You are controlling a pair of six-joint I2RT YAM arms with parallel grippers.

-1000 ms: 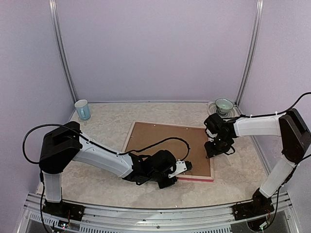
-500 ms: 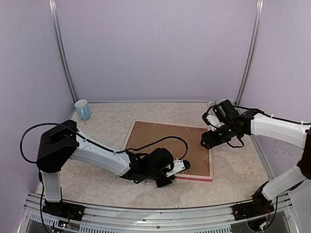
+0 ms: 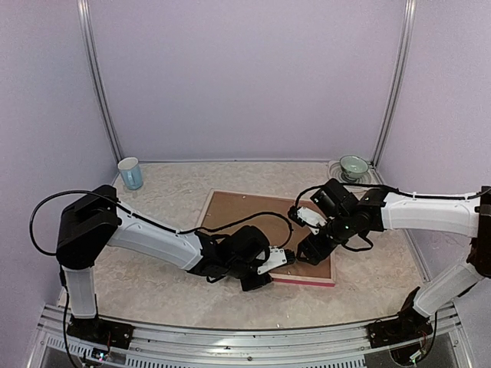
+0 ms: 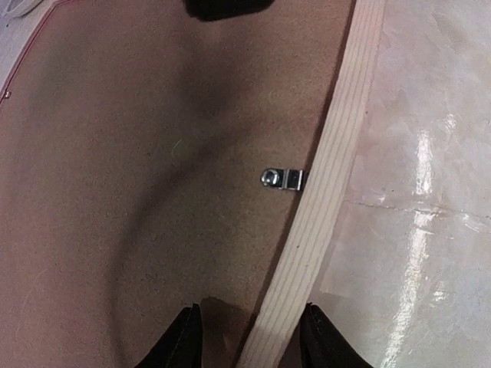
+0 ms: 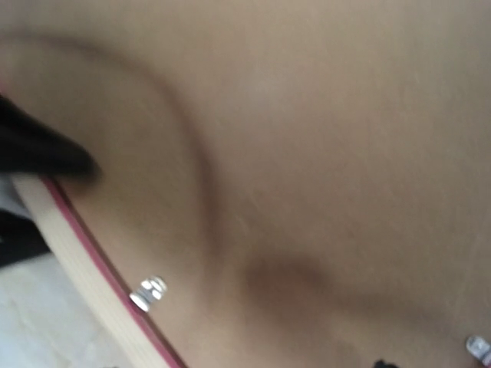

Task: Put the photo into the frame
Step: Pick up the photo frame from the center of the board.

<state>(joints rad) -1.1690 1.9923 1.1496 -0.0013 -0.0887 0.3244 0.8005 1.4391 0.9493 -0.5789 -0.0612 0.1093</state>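
My workspace, boxed in lilac.
Pale purple walls (image 3: 245,77) with metal corner posts (image 3: 100,84) surround my marbled beige table (image 3: 165,188); light glares off its polish.

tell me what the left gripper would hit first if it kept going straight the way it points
Most likely the pale wood rail of the frame: the left gripper points down at it, open jaws straddling the rail, with the brown backing board just beside. The remaining gap is unclear.
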